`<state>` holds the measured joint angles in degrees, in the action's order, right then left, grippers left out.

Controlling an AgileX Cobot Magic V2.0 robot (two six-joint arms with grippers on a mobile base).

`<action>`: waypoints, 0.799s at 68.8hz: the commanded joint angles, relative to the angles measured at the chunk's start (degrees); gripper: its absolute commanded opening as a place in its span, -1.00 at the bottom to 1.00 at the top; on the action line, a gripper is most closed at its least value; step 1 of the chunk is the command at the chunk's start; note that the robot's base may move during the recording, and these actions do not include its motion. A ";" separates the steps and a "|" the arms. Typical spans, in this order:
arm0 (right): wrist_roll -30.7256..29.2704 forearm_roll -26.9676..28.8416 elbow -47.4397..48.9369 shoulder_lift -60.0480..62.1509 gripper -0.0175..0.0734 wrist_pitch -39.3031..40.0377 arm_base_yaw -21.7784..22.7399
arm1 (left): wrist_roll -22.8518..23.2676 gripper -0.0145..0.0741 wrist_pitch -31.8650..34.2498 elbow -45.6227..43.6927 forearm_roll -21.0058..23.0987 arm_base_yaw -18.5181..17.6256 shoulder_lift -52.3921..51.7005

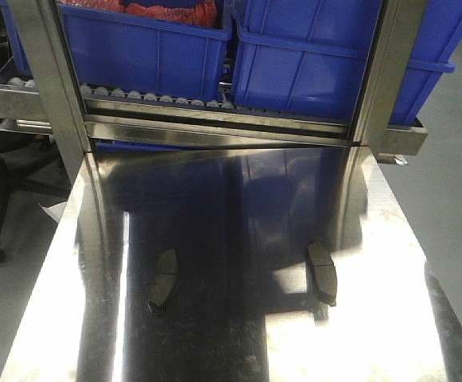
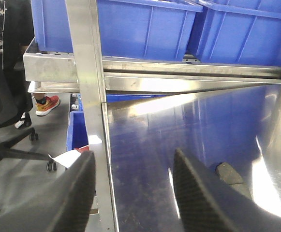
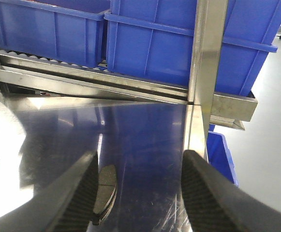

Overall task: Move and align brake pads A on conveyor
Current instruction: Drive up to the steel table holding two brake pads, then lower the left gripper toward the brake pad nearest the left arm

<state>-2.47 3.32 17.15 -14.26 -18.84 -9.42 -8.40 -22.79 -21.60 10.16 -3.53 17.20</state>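
Shiny steel surface (image 1: 238,199) fills the view, blue bins (image 1: 151,40) racked behind it; left hand (image 2: 131,162) hangs wide open above the surface's left edge, gripping nothing; right hand (image 3: 140,157) is just as wide, empty too; left brake pad (image 1: 165,277) and right brake pad (image 1: 323,272) lie flat on the steel, well apart, both lengthwise.

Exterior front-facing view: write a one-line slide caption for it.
One brake pad and a second brake pad lie apart on a shiny steel table, with blue bins on rollers behind.
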 commanded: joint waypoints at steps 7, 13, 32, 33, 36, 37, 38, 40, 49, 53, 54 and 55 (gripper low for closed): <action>-0.29 -0.20 1.57 -0.55 0.20 4.11 -0.03 | 0.51 0.10 -1.46 -7.52 2.74 -0.01 5.82; -0.29 -0.20 1.57 -0.55 0.20 3.91 -0.03 | -0.20 0.10 -4.61 -11.82 4.46 -0.06 11.92; -0.29 -0.20 1.57 -0.55 0.20 3.89 -0.03 | -11.74 0.10 -8.22 -21.21 16.16 -0.06 30.23; -0.29 -0.20 1.57 -0.55 0.20 3.89 -0.03 | -12.42 0.10 -8.22 -21.71 17.36 -0.06 30.96; -0.29 -0.20 1.57 -0.55 0.20 3.89 -0.03 | -14.76 0.10 -8.22 -22.63 19.79 -0.06 33.14; -0.29 -0.20 1.57 -0.55 0.20 3.89 -0.03 | -15.38 0.10 -8.27 -22.91 20.49 -0.13 33.82; -0.29 -0.20 1.57 -0.55 0.20 3.89 -0.03 | -16.01 0.10 -8.28 -23.14 21.21 -0.20 34.82; -0.29 -0.20 1.57 -0.55 0.20 3.89 -0.03 | -17.45 0.10 -8.34 -23.74 22.56 -0.66 36.40; -0.29 -0.20 1.57 -0.55 0.20 3.89 -0.03 | -20.07 0.10 -7.92 -25.79 23.41 -5.30 41.80; -0.29 -0.20 1.57 -0.55 0.20 3.89 -0.03 | -20.35 0.10 -6.80 -26.64 22.98 -8.36 44.01; -0.29 -0.20 1.57 -0.55 0.20 3.89 -0.03 | -20.35 0.10 -6.53 -26.81 22.84 -9.08 44.86; -0.29 -0.20 1.57 -0.55 0.20 3.89 -0.03 | -20.35 0.10 -6.28 -26.95 22.84 -9.80 45.43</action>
<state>-2.47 3.32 17.15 -14.26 -18.84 -9.42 -27.83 -33.42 -45.63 31.06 -9.59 59.90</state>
